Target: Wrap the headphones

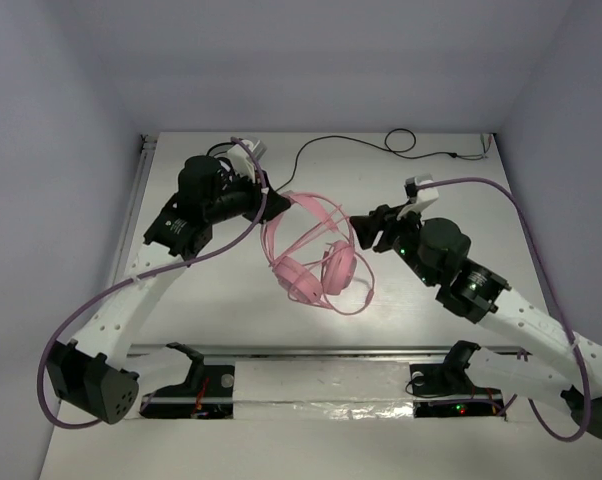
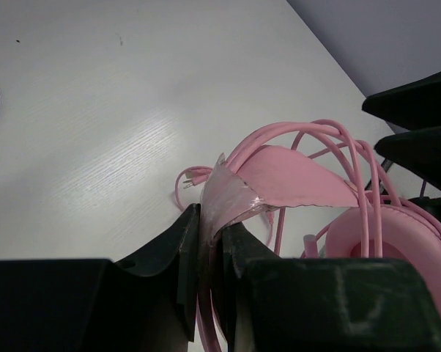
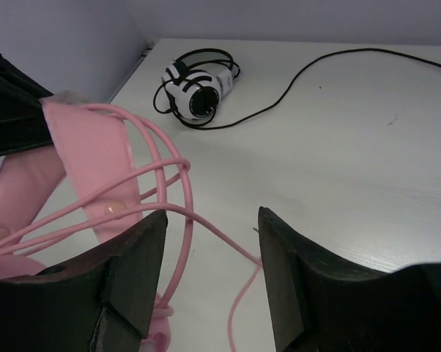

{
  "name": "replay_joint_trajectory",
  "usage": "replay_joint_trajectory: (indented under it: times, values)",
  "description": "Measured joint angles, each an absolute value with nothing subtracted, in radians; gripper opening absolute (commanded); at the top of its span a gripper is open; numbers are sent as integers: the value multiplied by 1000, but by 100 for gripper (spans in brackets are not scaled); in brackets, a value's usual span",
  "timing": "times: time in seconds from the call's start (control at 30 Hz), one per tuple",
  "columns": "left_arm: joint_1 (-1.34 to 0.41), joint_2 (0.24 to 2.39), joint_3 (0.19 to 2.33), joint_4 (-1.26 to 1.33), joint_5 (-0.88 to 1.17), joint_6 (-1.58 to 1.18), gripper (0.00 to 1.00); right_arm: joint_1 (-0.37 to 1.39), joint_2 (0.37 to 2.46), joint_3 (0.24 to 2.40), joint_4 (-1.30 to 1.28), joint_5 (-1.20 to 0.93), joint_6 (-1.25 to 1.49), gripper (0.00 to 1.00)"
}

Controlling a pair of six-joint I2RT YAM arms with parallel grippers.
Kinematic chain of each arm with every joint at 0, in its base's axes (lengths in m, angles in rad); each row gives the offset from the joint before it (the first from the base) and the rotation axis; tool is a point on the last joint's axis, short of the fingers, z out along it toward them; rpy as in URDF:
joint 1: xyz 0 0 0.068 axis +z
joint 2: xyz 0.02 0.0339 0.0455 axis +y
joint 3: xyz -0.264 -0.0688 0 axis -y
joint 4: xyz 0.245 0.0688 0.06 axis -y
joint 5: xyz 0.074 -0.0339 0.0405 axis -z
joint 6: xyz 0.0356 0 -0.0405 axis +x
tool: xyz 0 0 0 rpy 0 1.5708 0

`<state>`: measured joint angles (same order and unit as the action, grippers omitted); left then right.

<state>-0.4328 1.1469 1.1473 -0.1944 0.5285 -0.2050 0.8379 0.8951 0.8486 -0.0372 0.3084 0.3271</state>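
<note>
The pink headphones [image 1: 311,258] hang in the air over mid-table, earcups down, headband raised toward the back left. Their thin pink cable [image 1: 365,288] loops over the headband several times and trails on the table to the right. My left gripper [image 1: 271,202] is shut on the top of the headband [image 2: 294,176]; the headband is pinched between its fingertips [image 2: 212,220]. My right gripper [image 1: 366,232] is open just right of the headband. In the right wrist view the cable [image 3: 220,236] runs across the gap between its jaws [image 3: 212,218], touching neither finger.
Smaller black-and-white headphones [image 3: 195,88] lie at the back left, partly behind my left arm in the top view [image 1: 253,150]. Their black cable [image 1: 326,143] runs along the back to the right. A metal rail [image 1: 311,352] crosses the near edge.
</note>
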Motion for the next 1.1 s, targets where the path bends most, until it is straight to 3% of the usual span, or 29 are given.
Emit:
replay_joint_trajectory:
  times: [0.13, 0.2, 0.23, 0.27, 0.3, 0.33, 0.47, 0.53, 0.67, 0.73, 0.9, 1.1]
  values:
    - [-429, 1159, 1147, -192, 538, -216, 0, 836, 842, 880, -105, 311, 326, 60]
    - [-417, 1165, 1147, -186, 556, -232, 0, 836, 796, 880, -128, 318, 329, 54]
    - [-408, 1168, 1147, -179, 574, -243, 0, 836, 768, 879, -134, 326, 333, 45]
    - [-395, 1169, 1147, -167, 596, -262, 0, 836, 741, 879, -135, 334, 338, 16]
    - [-385, 1169, 1147, -156, 612, -274, 0, 836, 715, 877, -134, 345, 339, 1]
    - [-371, 1169, 1147, -142, 635, -293, 0, 836, 694, 869, -126, 353, 353, 0]
    - [-336, 1169, 1147, -65, 699, -374, 0, 836, 641, 801, -83, 380, 391, 0]
    - [-332, 1169, 1147, -30, 720, -414, 0, 835, 669, 752, -44, 383, 414, 5]
    - [-333, 1169, 1157, -3, 752, -470, 0, 834, 762, 640, 24, 381, 460, 53]
    - [-333, 1169, 1175, -3, 762, -485, 0, 832, 804, 591, 35, 376, 477, 60]
    - [-331, 1169, 1221, 1, 770, -493, 0, 823, 825, 508, 70, 358, 506, 62]
    - [-328, 1169, 1232, 3, 779, -497, 0, 818, 849, 501, 109, 340, 527, 55]
